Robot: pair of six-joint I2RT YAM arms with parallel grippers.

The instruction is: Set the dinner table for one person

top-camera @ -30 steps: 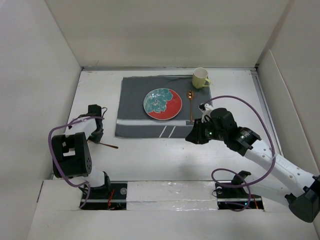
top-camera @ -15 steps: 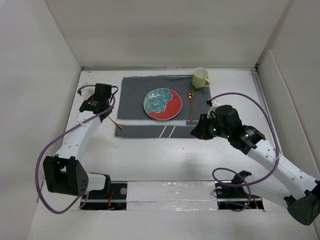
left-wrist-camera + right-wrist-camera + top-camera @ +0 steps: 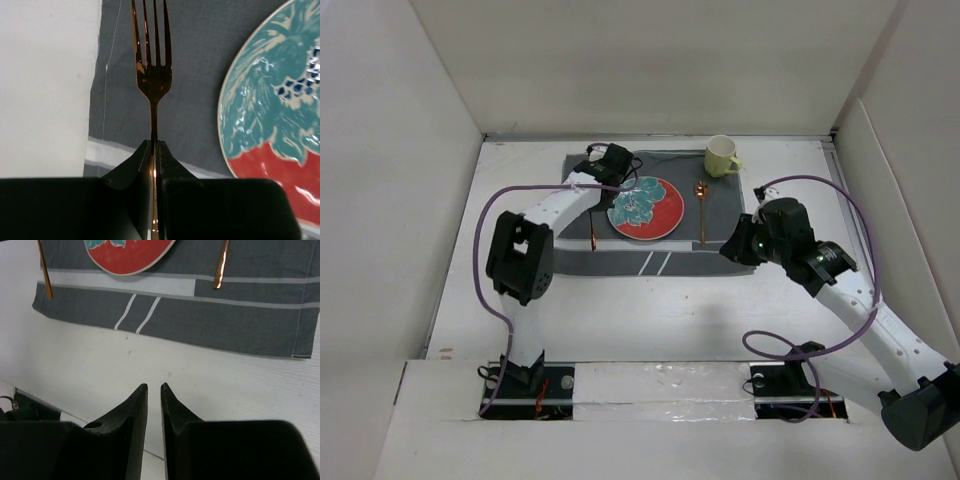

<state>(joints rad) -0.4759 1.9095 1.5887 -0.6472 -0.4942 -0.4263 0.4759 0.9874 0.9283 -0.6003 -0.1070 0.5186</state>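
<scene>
You are on the fork step: your left gripper [image 3: 155, 142] has its fingers pressed together on the handle of the copper fork [image 3: 153, 80], pinching it just behind the neck. It sits over the left part of the dark grey cloth [image 3: 200, 60] that lies on the dinner table [image 3: 650, 320] — the white surface filling the middle of the top view. In the left wrist view the tines point at the top edge of the frame, straight out from the fingertips, with the plate [image 3: 280, 100] close on the right. In the top view the fork reads as a thin line running up and down the frame, just left of the plate; whether it touches the cloth you cannot tell. The spoon [image 3: 701, 212] lies roughly parallel on the plate's right. Next, by my judgement, you lower and let go — keep that axis matched to the spoon and off the plate's rim. Your right gripper [image 3: 154, 386] hangs near the cloth's lower right corner, fingers slightly apart, holding nothing
</scene>
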